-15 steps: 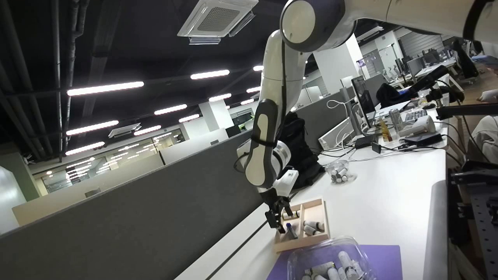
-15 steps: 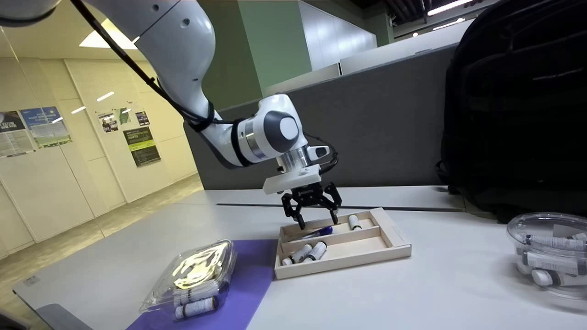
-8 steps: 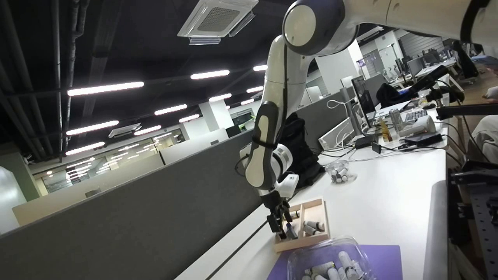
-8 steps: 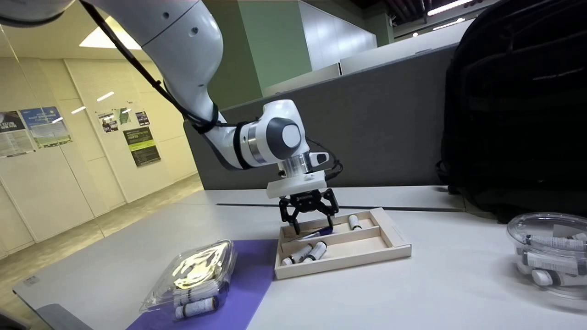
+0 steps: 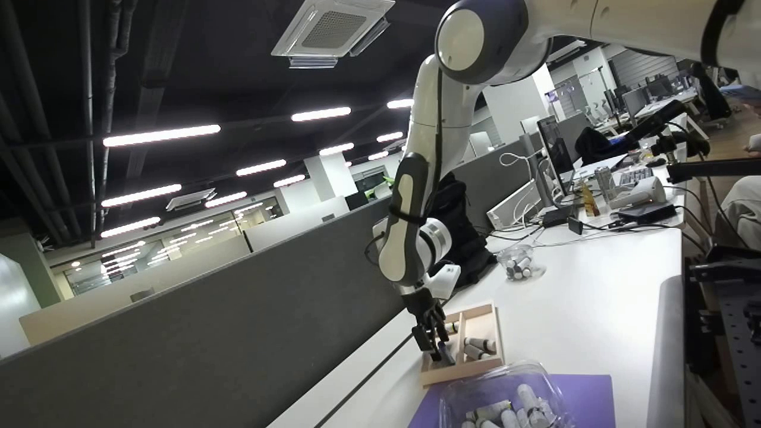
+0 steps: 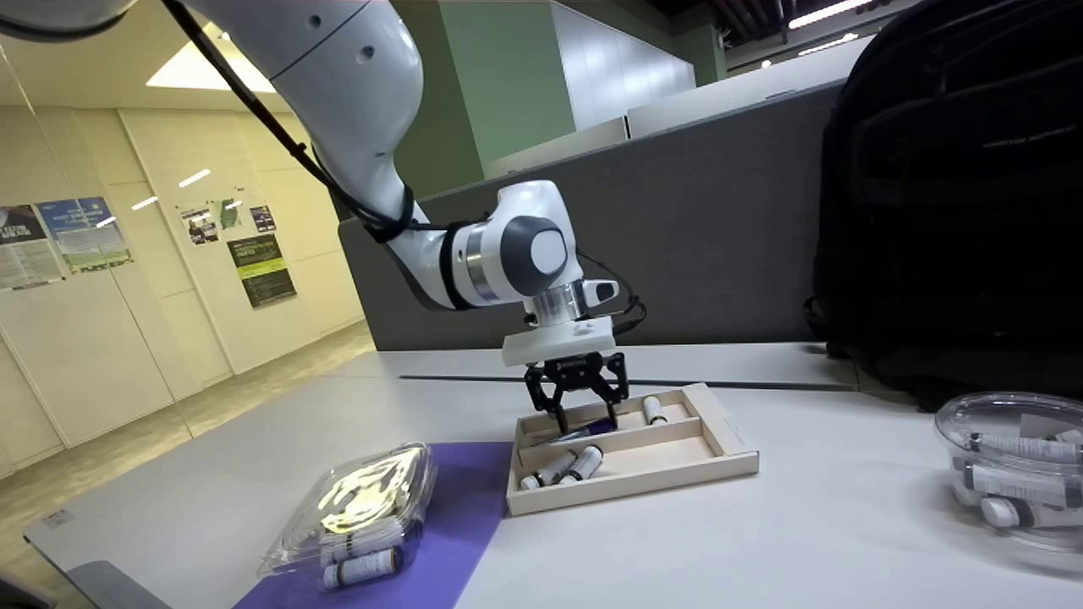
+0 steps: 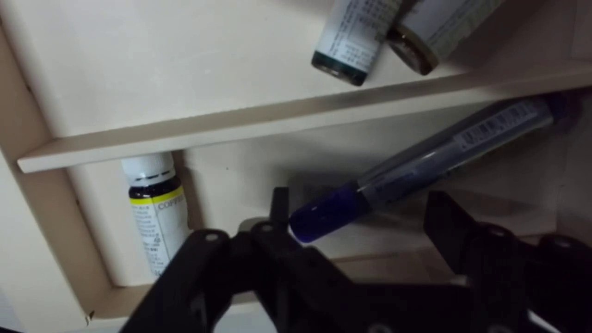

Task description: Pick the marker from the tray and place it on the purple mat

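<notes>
The marker, clear-bodied with a dark blue cap, lies slanted in the narrower compartment of the light wooden tray. In the wrist view the marker (image 7: 407, 171) has its cap end between my open fingers. The marker also shows in both exterior views (image 5: 447, 356) (image 6: 585, 431). The tray (image 6: 634, 485) also shows in the wrist view (image 7: 41, 222). My gripper (image 6: 588, 421) is open and low in the compartment; in the wrist view (image 7: 357, 194) one finger is right beside the cap's end, the other stands apart from the marker. The purple mat (image 6: 482, 507) lies beside the tray.
A clear plastic box (image 6: 355, 507) of vials stands on the mat. In the tray, a vial (image 7: 159, 217) shares the marker's compartment; two vials (image 7: 356, 39) lie across the divider (image 7: 277, 122). A round clear tub (image 6: 1015, 474), a black backpack (image 6: 956, 211) and a grey partition (image 6: 694, 245) stand around.
My gripper has come down into the tray compartment around the marker's cap end. Its fingers stay apart. The marker and tray have not visibly moved.
</notes>
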`<move>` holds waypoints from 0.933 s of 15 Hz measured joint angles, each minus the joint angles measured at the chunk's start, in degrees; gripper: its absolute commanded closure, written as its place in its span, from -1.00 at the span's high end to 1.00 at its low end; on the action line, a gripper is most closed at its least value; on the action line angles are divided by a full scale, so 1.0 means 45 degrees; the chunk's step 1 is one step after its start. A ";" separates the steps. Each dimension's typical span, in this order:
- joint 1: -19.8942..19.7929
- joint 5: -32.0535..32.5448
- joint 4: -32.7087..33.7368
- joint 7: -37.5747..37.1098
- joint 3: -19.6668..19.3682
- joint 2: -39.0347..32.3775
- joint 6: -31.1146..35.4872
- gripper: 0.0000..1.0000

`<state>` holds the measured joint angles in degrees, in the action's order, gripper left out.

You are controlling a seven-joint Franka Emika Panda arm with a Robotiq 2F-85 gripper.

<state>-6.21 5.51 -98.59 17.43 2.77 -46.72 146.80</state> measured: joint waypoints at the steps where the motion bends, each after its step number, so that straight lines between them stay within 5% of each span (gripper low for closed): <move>1: -0.0015 -0.0010 -0.0005 0.0000 0.0000 0.0000 0.0000 -0.19; 5: -0.0027 -0.0101 -0.0009 0.0000 0.0017 0.0000 0.0186 -0.70; 9: -0.0028 -0.0242 -0.0156 0.0004 0.0166 0.0081 0.0585 -1.00; 14: -0.0065 -0.0264 -0.1061 0.0093 0.0374 0.0621 0.1579 -0.90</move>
<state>-6.50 4.32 -103.36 17.84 4.46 -43.93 153.90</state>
